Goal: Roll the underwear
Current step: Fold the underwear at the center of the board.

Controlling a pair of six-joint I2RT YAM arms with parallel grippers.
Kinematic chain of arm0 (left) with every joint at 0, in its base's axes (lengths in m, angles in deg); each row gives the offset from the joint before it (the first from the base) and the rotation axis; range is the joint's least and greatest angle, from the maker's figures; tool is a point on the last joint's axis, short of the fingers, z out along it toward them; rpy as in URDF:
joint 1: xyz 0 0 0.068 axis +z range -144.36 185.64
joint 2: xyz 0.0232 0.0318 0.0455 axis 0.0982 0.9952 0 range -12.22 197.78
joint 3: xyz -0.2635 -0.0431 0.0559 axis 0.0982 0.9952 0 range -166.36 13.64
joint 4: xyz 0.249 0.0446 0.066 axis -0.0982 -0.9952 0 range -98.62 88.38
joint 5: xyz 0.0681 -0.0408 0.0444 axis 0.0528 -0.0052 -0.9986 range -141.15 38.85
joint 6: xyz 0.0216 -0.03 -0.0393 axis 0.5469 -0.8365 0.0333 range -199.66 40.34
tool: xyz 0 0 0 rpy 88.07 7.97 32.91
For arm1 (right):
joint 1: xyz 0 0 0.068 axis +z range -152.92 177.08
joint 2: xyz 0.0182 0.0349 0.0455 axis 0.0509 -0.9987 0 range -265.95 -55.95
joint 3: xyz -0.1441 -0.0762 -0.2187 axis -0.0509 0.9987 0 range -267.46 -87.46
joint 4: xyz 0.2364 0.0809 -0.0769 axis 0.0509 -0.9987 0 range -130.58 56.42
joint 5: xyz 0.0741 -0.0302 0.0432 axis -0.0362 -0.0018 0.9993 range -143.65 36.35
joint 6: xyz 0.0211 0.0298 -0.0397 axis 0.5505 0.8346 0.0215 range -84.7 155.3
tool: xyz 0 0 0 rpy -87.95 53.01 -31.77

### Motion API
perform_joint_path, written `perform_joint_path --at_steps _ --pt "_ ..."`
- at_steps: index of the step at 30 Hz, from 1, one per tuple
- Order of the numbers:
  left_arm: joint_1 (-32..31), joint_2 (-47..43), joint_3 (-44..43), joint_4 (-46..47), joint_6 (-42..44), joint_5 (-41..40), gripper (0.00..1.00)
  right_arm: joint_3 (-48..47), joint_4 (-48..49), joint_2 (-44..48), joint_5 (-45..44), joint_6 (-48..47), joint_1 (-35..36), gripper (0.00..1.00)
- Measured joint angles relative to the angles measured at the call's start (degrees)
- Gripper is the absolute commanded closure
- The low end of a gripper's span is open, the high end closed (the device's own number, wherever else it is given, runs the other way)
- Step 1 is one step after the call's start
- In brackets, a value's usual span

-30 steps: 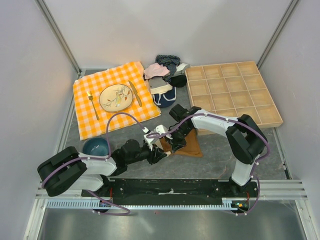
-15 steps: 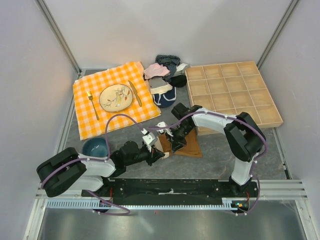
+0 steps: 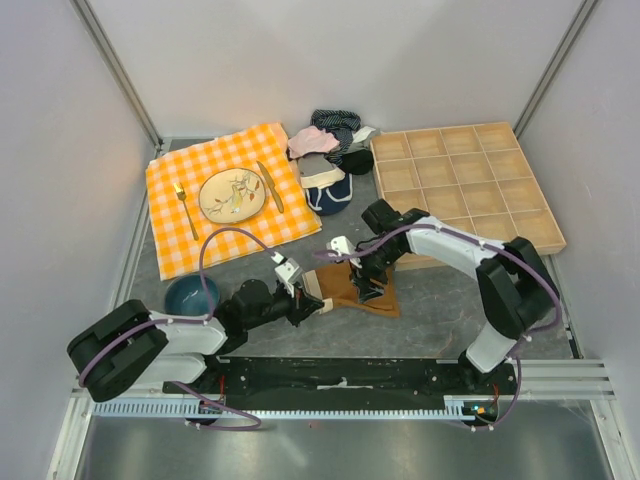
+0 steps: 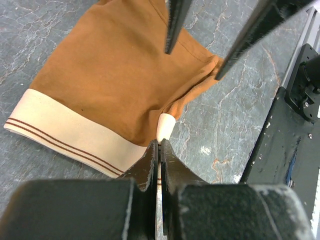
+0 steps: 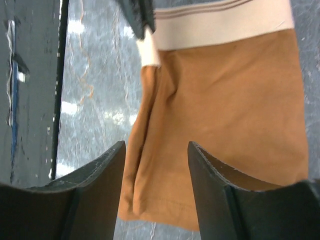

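The underwear (image 3: 358,288) lies flat on the grey bench (image 3: 440,310), close to the middle of its near edge and just off the near-left corner of the wooden compartment tray (image 3: 548,238). It is spread out with the cream waistband (image 4: 65,132) toward the left side, probably so the cloth lies flat for rolling. The left fingers (image 4: 150,161) are pressed together on the near corner of that waistband, where a small cream fold pokes out past their tips. This pinch looks meant to anchor or lift the edge from which a roll could begin. The right fingers (image 5: 100,175) are spread apart and hang over the rust-brown body of the garment, holding nothing. Whether their tips touch the cloth cannot be told. They seem poised either to pin the fabric or to take its far side. The waistband carries two thin brown stripes, and no brand, label or lettering can be read anywhere.
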Motion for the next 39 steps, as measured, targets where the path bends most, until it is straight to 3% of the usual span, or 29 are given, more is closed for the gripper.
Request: perform_joint_path --at_steps 5,14,18,19,22,25,33,39 --pt "0.7 -0.8 0.0 -0.5 -0.6 0.9 0.98 6.5 0.0 7.2 -4.6 -3.1 0.1 0.33" --pt "1.4 -1.1 0.0 -1.3 -1.1 1.6 0.98 13.5 1.1 8.7 -10.9 -4.7 0.3 0.35" --pt "1.6 -1.1 0.0 -1.3 -1.1 1.9 0.98 14.3 2.2 8.7 -13.0 -4.9 0.8 0.51" --pt "1.7 -1.1 0.0 -1.4 -1.1 2.0 0.98 14.3 2.3 8.6 -13.5 -5.0 1.1 0.63" --pt "1.9 -1.5 0.0 -2.2 -1.3 2.3 0.98 14.3 2.3 8.4 -14.6 -5.1 1.9 0.8" --pt "2.0 -2.8 0.0 -4.1 -2.0 2.5 0.98 14.1 1.9 8.1 -15.3 -4.9 2.3 0.9" --pt "3.0 -8.5 -0.3 -12.9 -3.7 0.0 0.98 6.1 -1.4 6.7 -17.7 -3.3 2.3 0.92" --pt "6.3 -6.5 -3.5 -16.9 -3.7 -1.5 0.98 -3.8 -3.8 -0.1 -20.1 -2.4 2.3 0.9"
